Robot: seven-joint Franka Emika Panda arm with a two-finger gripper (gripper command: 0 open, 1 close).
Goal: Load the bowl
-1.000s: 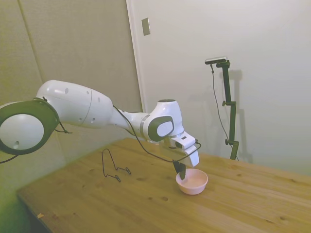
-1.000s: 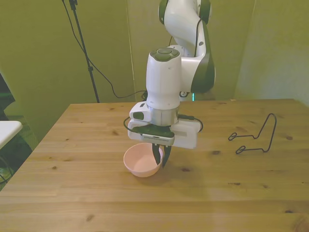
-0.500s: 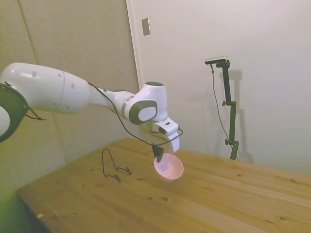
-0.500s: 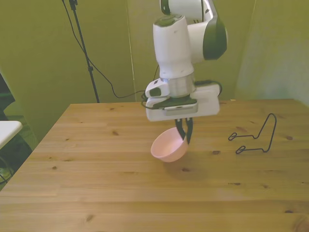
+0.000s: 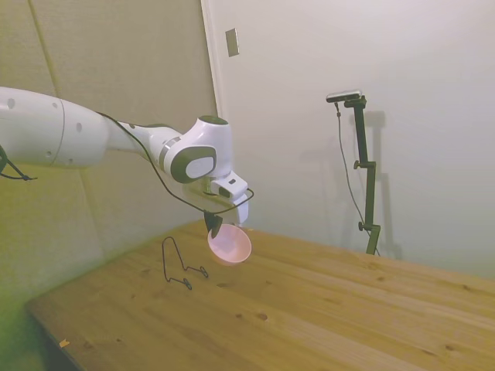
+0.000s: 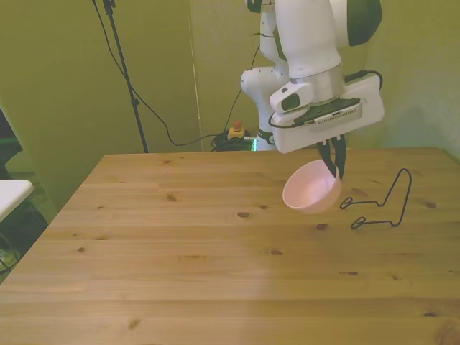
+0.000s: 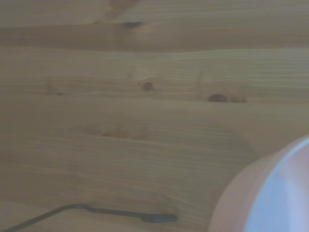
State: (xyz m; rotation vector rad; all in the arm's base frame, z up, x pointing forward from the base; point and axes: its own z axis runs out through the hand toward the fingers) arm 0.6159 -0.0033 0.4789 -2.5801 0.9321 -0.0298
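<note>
One bowl is seen, and it is the only one of its kind. It is small, round and shallow, pale pink, smooth like plastic, and no mark, label or writing can be read on it. It is held in the air above the table, clear of the wood, and is tilted so that its hollow faces partly sideways. In the side view the bowl hangs over the table's far part, near the far corner where the rack stands. In the wrist view a blurred part of its pale rim is shown over the planks.

One pincer is seen, clenched on the bowl's rim, with dark fingers pinching the wall on the side toward the front view's right. One white arm carries it.

One thin black wire rack stands on the table, near its edge at the front view's right, just beside the hanging bowl and apart from it. A stretch of its wire lies across the wood in the wrist view.
</note>
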